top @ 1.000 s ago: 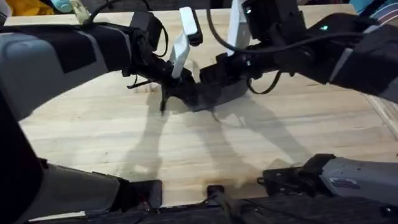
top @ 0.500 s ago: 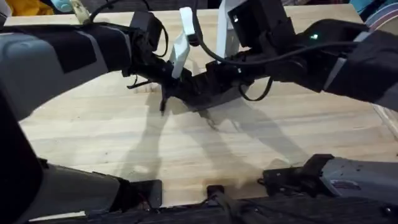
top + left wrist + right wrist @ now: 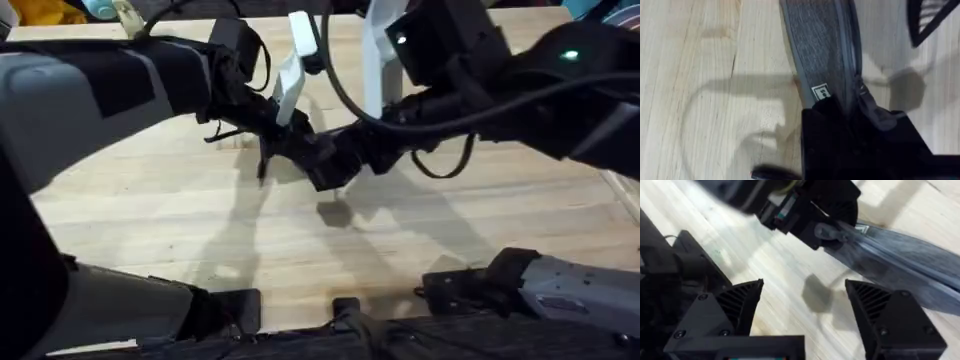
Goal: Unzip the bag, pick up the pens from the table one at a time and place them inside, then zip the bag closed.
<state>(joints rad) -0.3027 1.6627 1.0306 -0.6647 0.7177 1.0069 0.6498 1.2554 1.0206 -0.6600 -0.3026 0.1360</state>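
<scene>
My left claw (image 3: pixel 855 135) is clamped on one end of the bag (image 3: pixel 822 50), beside its small white label. The bag, grey with its zipper running lengthwise, is held up off the bench (image 3: pixel 180 230), near the middle. My right claw (image 3: pixel 805 310) stands wide open and holds nothing, poised close beside the bag, above the bench.

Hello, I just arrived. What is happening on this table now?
Two robot arms are working on a grey bag held up above the wooden table. The left gripper is clamped on one end of the bag, beside the zipper, which looks closed along the stretch in view. The right gripper is open and hovers above the table next to the bag, holding nothing.
</scene>
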